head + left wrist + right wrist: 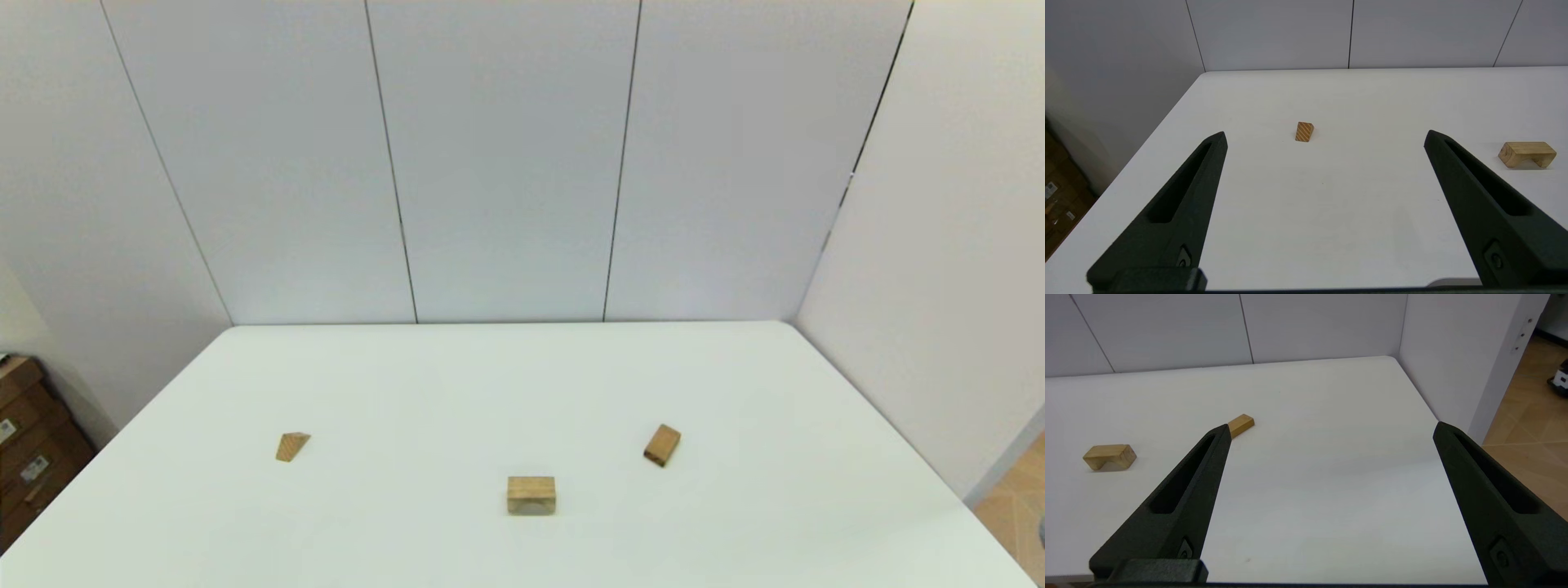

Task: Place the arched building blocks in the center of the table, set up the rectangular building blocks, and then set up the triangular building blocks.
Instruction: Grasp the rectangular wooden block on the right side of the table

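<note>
Plainly, nothing is gripped yet: the left gripper (1324, 136) and the right gripper (1331, 428) both hang over the near part of the table (522, 384) with fingers spread wide and nothing between them. The arched building block (531, 495) lies toward the near edge, long axis across the table, cut-out facing down and toward the robot. The triangular building block (291, 447) sits well to its left, the rectangular building block (662, 445) well to its right, lying flat and angled (long axis running diagonally away). A likely slip: fingers closing across the hollow arch side could tip or skid the block.
</note>
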Controlling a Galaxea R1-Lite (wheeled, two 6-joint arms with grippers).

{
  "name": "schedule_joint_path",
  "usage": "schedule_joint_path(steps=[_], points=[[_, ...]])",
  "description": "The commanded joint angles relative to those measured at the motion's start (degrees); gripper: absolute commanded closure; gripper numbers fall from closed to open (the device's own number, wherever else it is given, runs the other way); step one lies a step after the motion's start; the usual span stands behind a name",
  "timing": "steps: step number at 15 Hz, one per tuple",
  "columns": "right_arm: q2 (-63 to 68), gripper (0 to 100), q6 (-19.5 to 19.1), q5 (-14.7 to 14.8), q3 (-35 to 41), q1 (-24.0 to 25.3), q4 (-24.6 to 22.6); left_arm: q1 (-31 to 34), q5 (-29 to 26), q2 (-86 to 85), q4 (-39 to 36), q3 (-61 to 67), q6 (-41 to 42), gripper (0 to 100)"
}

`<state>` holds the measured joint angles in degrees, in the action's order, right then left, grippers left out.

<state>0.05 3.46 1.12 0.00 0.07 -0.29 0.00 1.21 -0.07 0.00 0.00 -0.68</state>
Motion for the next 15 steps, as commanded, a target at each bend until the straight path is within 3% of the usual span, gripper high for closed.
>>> schedule_joint_path(steps=[1,4,6,10,13,15], points=[[0.04,0,-0.47,-0.07,0.0,0.01,-0.06,0.0,0.02,0.07,0.0,0.0,-0.02,0],[0.04,0,-0.3,-0.24,0.0,0.01,-0.06,0.0,0.02,0.07,0.0,0.0,-0.02,0],[2.15,0,0.49,0.02,-2.72,0.01,2.4,0.0,0.02,0.07,0.0,0.0,-0.02,0],[23.51,0,6.82,-0.07,-22.32,-0.42,9.61,0.0,0.02,0.07,0.0,0.0,-0.02,0],[39.85,0,6.03,-0.15,-32.61,-0.42,11.19,0.0,0.02,0.07,0.09,0.0,-0.02,0],[47.68,0,2.95,-0.15,-36.12,0.01,10.84,0.0,0.02,0.07,0.0,0.0,-0.02,0]])
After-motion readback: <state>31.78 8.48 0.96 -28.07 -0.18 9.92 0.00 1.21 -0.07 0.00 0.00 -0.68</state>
